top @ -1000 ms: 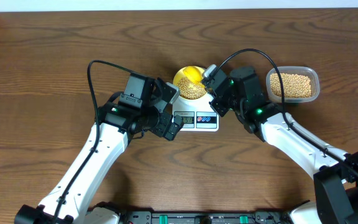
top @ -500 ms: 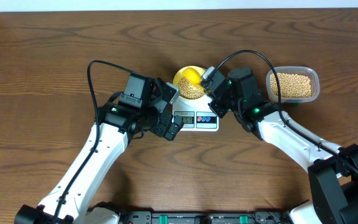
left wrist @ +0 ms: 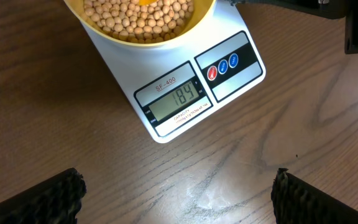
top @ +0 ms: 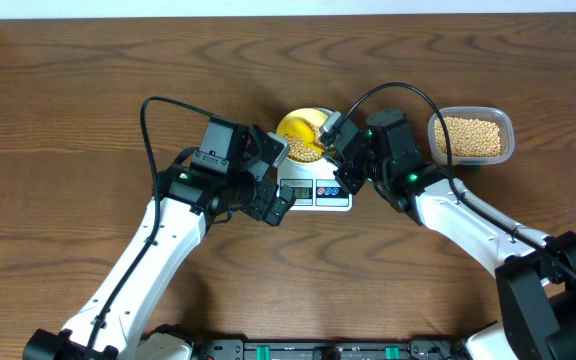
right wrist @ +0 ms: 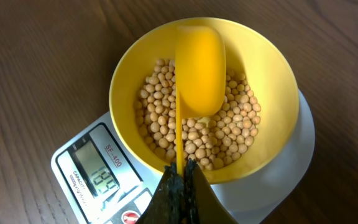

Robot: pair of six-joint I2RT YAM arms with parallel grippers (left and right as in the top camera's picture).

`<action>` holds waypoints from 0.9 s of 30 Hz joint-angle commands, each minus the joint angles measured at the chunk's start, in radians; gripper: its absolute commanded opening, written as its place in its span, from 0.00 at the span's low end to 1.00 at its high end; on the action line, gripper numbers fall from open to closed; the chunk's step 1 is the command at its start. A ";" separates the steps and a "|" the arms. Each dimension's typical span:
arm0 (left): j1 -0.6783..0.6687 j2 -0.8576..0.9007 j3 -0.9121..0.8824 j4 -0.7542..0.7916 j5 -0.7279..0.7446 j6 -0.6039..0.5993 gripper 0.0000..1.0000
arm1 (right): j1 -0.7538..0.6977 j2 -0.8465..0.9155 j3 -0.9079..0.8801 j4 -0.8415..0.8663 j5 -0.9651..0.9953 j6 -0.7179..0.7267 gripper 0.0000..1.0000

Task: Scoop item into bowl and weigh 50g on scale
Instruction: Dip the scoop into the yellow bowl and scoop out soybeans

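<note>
The pale yellow bowl (right wrist: pixel 272 68) stands on the white scale (right wrist: pixel 86 168) and holds a layer of tan beans (right wrist: pixel 235 130). My right gripper (right wrist: pixel 182 177) is shut on the thin handle of a bright yellow scoop (right wrist: pixel 199 68). The scoop's head hangs over the beans inside the bowl, and no beans show on it. In the left wrist view the scale (left wrist: pixel 229 81) shows lit digits on its display (left wrist: pixel 178 99). My left gripper (left wrist: pixel 179 196) is open and empty, over bare table just in front of the scale. From overhead, both grippers flank the bowl (top: pixel 286 128).
A clear plastic tub (top: pixel 471 137) of beans sits to the right of the scale, behind the right arm. Black cables loop above both arms. Wooden table stretches left and toward the front edge.
The right gripper and scoop have shifted slightly left over the bowl. The left arm has not moved.
</note>
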 commanded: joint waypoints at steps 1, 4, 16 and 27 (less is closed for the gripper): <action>-0.001 0.004 -0.006 0.000 -0.006 0.013 0.98 | 0.008 0.010 0.008 -0.005 -0.019 0.042 0.01; -0.001 0.004 -0.006 0.000 -0.006 0.013 0.98 | 0.001 0.010 0.008 0.001 -0.019 0.089 0.01; -0.001 0.004 -0.006 0.000 -0.006 0.013 0.98 | -0.086 0.010 0.008 0.046 -0.039 0.406 0.01; -0.001 0.004 -0.006 0.001 -0.006 0.013 0.98 | -0.181 0.010 0.008 0.050 -0.203 0.531 0.01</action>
